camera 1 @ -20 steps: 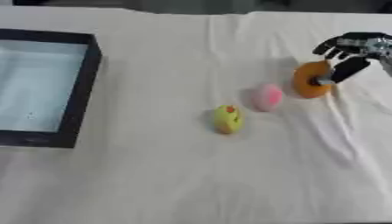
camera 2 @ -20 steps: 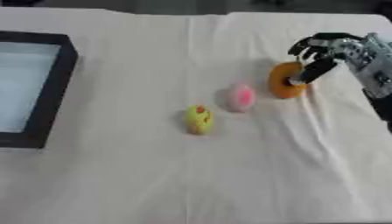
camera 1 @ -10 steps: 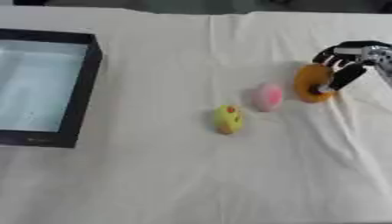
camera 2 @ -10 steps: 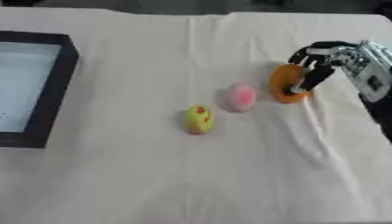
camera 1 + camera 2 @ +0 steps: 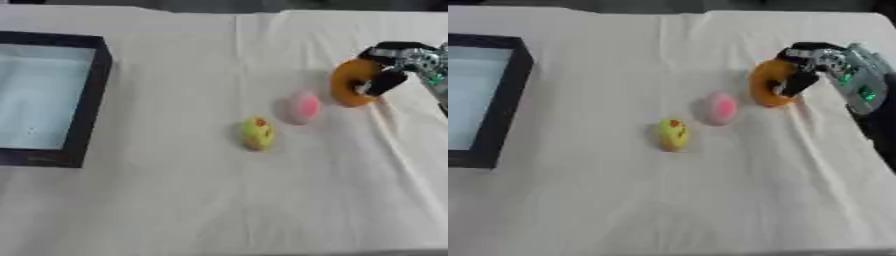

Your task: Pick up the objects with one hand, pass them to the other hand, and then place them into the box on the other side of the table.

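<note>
Right hand (image 5: 815,67) fingers curl around the flat-lying orange ring (image 5: 765,83), hole facing up.

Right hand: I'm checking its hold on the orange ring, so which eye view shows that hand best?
The right eye view: the right hand shows with its wrist, fingers curled over the orange ring. The left eye view shows the same grip, but the frame's right edge cuts the hand off at the wrist.

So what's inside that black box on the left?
The black box shows only a pale, bluish bottom; no toy lies in the part in view. Its left side runs out of the picture, so that part is unseen. The orange ring, pink and yellow toys are outside it.
</note>
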